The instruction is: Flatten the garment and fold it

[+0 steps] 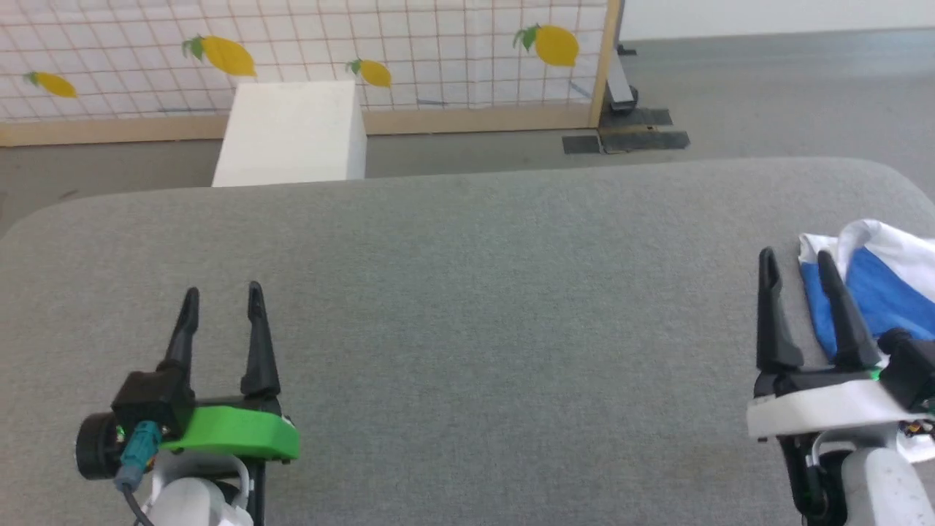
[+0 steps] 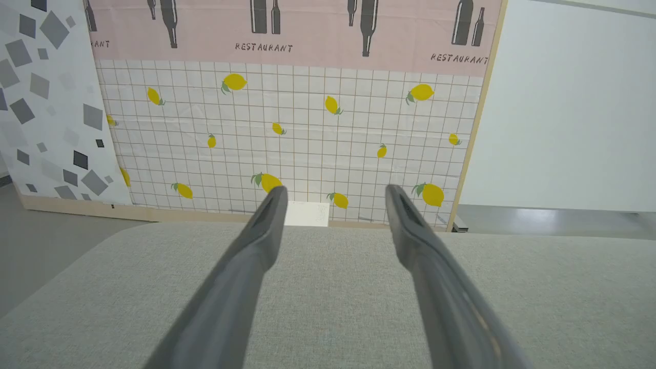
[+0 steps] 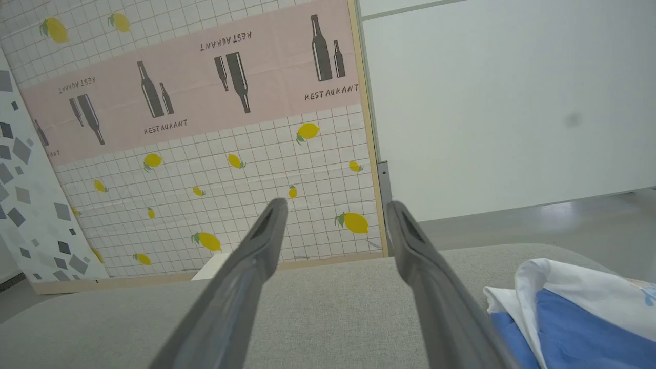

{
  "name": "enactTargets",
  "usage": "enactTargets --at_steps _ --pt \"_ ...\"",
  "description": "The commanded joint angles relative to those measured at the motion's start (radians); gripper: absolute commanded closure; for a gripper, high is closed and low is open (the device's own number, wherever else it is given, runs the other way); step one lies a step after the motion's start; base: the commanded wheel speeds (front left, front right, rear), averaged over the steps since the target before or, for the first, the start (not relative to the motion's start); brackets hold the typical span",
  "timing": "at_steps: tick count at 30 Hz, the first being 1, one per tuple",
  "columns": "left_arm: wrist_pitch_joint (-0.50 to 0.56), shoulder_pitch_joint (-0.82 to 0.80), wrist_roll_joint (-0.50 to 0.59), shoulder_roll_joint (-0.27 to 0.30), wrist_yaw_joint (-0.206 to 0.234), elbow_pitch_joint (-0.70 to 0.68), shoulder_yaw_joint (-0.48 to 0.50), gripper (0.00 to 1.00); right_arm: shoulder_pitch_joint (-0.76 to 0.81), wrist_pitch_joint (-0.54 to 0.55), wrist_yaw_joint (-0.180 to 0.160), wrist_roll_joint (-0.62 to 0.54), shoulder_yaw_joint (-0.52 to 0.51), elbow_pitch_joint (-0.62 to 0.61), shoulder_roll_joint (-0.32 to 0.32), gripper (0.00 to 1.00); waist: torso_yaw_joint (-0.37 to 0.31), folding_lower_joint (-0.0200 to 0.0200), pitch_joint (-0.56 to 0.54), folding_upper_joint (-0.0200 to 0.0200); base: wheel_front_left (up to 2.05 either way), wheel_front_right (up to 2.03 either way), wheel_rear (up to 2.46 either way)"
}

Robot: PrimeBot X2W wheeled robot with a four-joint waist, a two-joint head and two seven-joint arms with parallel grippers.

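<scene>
As the head camera is looking down, a grey fabric-covered work surface [image 1: 467, 307] with rounded far corners is spanning the view from side to side. Beyond it, a printed backdrop panel [image 1: 438, 66] is standing on the floor, showing a grid with yellow lemons; in the wrist views a pink band with bottles and the word RESTAURANT is running above the grid. A white box [image 1: 292, 131] is sitting on the floor between the panel and the surface, left of centre.

The garment [image 1: 880, 288] is lying bunched at the right edge of the surface, white cloth wrapping over blue, and is running out of the picture. It is lying just beside the right gripper [image 1: 796, 256]; contact cannot be confirmed. The right gripper is holding its jaws spread and is grasping nothing.

The left gripper [image 1: 223, 289] is hovering over bare fabric at the lower left, well apart from the garment, jaws likewise released and empty. Both sets of fingers are pointing toward the panel.
</scene>
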Motion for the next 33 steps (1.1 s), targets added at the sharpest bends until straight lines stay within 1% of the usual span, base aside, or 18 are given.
enactTargets --at_steps 1,8,12,20,29,30,33 --pt "-0.003 0.014 0.009 -0.007 0.001 0.01 -0.009 0.0 0.02 -0.009 -0.002 -0.004 0.004 0.017 0.001 0.0 0.026 0.0001 -0.028 0.0 0.0 0.0 0.0" --pt "-0.004 0.043 0.03 -0.016 -0.004 0.063 -0.037 0.0 0.075 -0.013 -0.002 -0.045 0.04 0.08 0.001 0.0 0.037 0.0001 -0.041 0.0 0.0 0.0 0.0" --pt "-0.004 0.051 0.034 -0.02 -0.005 0.085 -0.04 0.0 0.086 -0.013 -0.002 -0.056 0.058 0.091 0.001 0.0 0.033 0.0001 -0.04 0.0 0.0 0.0 0.0" --pt "-0.004 0.051 0.025 -0.028 -0.001 0.108 -0.038 0.0 0.105 -0.014 -0.002 -0.061 0.075 0.094 0.001 0.0 0.034 0.0001 -0.038 0.0 0.0 0.0 0.0" --pt "-0.004 0.052 0.012 -0.035 0.006 0.122 -0.033 0.0 0.121 -0.014 -0.002 -0.04 0.091 0.088 0.001 0.0 0.034 0.0001 -0.035 0.0 0.0 0.0 0.0" --pt "0.0 0.042 0.014 -0.03 0.002 0.119 -0.036 1.0 0.111 -0.008 0.0 -0.043 0.089 0.09 0.0 1.0 0.033 0.0001 -0.035 0.0 0.0 0.0 0.0" --pt "0.002 0.042 0.014 -0.03 0.002 0.119 -0.038 1.0 0.111 -0.007 0.0 -0.044 0.088 0.091 0.0 1.0 0.034 0.0001 -0.034 0.0 0.0 0.0 0.0"
